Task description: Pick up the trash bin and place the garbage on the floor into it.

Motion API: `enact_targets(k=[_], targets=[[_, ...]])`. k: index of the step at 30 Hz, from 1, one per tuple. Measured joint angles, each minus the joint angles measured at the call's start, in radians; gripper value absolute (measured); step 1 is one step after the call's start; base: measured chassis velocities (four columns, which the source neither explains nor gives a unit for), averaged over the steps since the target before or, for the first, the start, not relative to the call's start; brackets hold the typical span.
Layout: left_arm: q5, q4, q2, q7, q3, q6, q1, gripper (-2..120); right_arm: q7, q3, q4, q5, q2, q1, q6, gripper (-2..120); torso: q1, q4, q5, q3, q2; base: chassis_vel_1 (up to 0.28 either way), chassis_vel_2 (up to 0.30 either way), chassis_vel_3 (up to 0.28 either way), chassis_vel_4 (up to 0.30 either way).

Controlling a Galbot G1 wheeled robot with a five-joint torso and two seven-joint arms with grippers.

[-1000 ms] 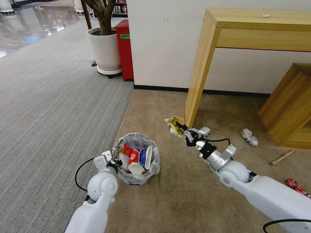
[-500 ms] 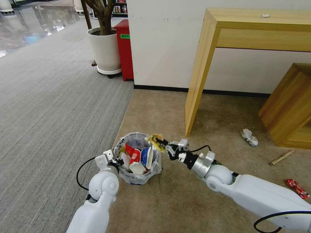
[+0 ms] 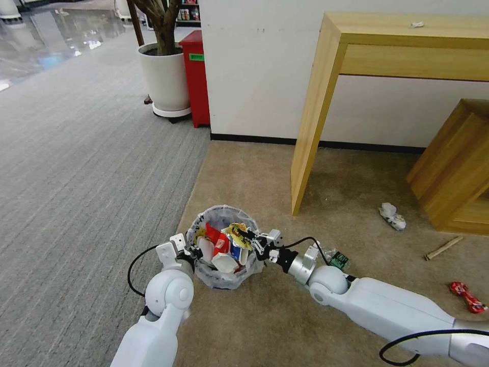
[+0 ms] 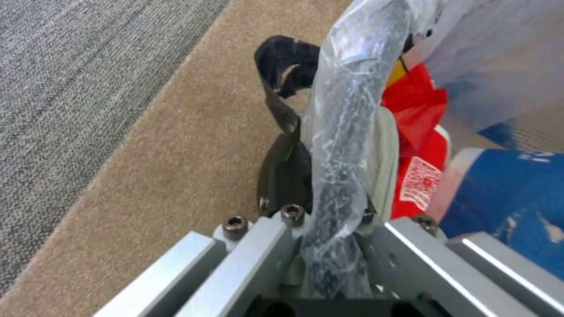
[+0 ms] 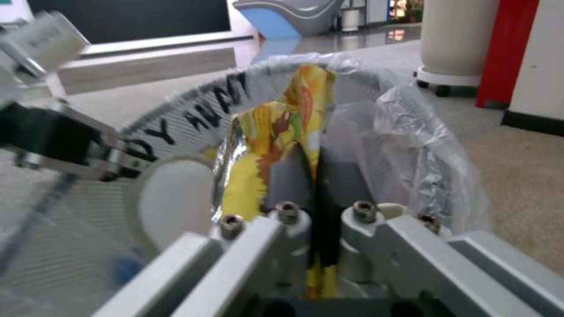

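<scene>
Your left gripper (image 3: 192,253) clamps the trash bin (image 3: 224,216) rim; your right gripper (image 3: 248,237) pinches a yellow wrapper (image 3: 236,233) over that bin.

Head camera looks down from afar; both wrist cameras sit close on the trash bin (image 3: 224,219).

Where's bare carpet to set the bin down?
Free: beige floor between the trash bin and the wall, left of the table leg. Crowded: right of the leg, with tissue, stick and red wrapper.
</scene>
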Motion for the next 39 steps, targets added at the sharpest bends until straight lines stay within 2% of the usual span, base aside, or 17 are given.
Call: enact_targets(k=[4, 5, 9, 10, 13, 15, 21, 22, 25, 34, 37, 38, 39], targets=[[0.001, -0.006, 0.003, 0.0, 0.004, 0.0, 0.006, 0, 0.016, 0.003, -0.016, -0.006, 0.019, 0.0, -0.006, 22, 0.0, 0.0, -0.0001, 0.0, 0.0, 0.0, 0.0, 0.0, 0.0], [0.001, -0.006, 0.003, 0.0, 0.004, 0.0, 0.006, 0, 0.016, 0.003, -0.016, -0.006, 0.019, 0.0, -0.006, 22, 0.0, 0.0, -0.0001, 0.0, 0.0, 0.0, 0.0, 0.0, 0.0], [0.001, -0.011, 0.004, 0.0, 0.008, 0.0, 0.012, 0, 0.05, 0.023, -0.017, -0.014, 0.034, -0.004, -0.008, 41, 0.0, 0.0, 0.0, 0.0, 0.0, 0.0, 0.0, 0.0, 0.0], [0.001, -0.011, 0.004, 0.0, 0.008, 0.0, 0.012, 0, 0.05, 0.023, -0.017, -0.014, 0.034, -0.004, -0.008, 41, 0.0, 0.0, 0.0, 0.0, 0.0, 0.0, 0.0, 0.0, 0.0], [0.005, 0.001, 0.006, 0.006, 0.006, 0.0, 0.013, 0, 0.062, 0.059, 0.02, -0.003, 0.029, -0.008, -0.014, 57, 0.0, 0.0, -0.0001, 0.0, 0.0, 0.0, 0.0, 0.0, 0.0], [0.006, 0.006, 0.005, 0.007, 0.006, 0.0, 0.013, 0, 0.065, 0.073, 0.032, 0.0, 0.027, -0.01, -0.017, 59, 0.0, -0.0002, -0.0001, 0.0, 0.0, 0.0, 0.0, 0.0, 0.0], [0.022, 0.03, -0.007, 0.013, 0.012, -0.006, 0.013, 0, 0.108, 0.159, 0.084, 0.03, 0.036, -0.015, -0.037, 85, 0.0, 0.0, -0.0001, 0.0, 0.0, 0.0, 0.0, 0.0, 0.0], [0.022, 0.03, -0.007, 0.013, 0.012, -0.006, 0.013, 0, 0.108, 0.159, 0.084, 0.03, 0.036, -0.015, -0.037, 85, 0.0, 0.0, -0.0001, 0.0, 0.0, 0.0, 0.0, 0.0, 0.0], [0.029, 0.034, -0.017, 0.013, 0.018, -0.007, 0.012, 0, 0.121, 0.19, 0.09, 0.041, 0.045, -0.013, -0.043, 97, 0.0, 0.0, 0.0001, 0.0, 0.0, 0.0, 0.0, 0.0, 0.0], [0.03, 0.048, -0.006, 0.016, 0.006, -0.01, 0.011, 0, 0.156, 0.299, 0.117, 0.038, 0.031, -0.046, -0.073, 100, 0.0, 0.0001, 0.0, 0.0, 0.0, 0.0, 0.0, 0.0, 0.0], [0.021, 0.049, 0.006, 0.018, -0.006, -0.012, 0.005, 0, 0.189, 0.399, 0.122, 0.025, 0.001, -0.092, -0.107, 100, 0.0, -0.0001, 0.0, 0.0, 0.0, 0.0, 0.0, 0.0, 0.0], [0.021, 0.049, 0.006, 0.018, -0.006, -0.012, 0.005, 0, 0.189, 0.399, 0.122, 0.025, 0.001, -0.092, -0.107, 100, 0.0, -0.0001, 0.0, 0.0, 0.0, 0.0, 0.0, 0.0, 0.0], [0.017, 0.05, 0.012, 0.014, -0.011, -0.014, 0.002, 0, 0.208, 0.455, 0.123, 0.011, -0.016, -0.125, -0.125, 100, 0.0, 0.0, 0.0001, 0.0, 0.0, 0.0, 0.0, 0.0, 0.0]])
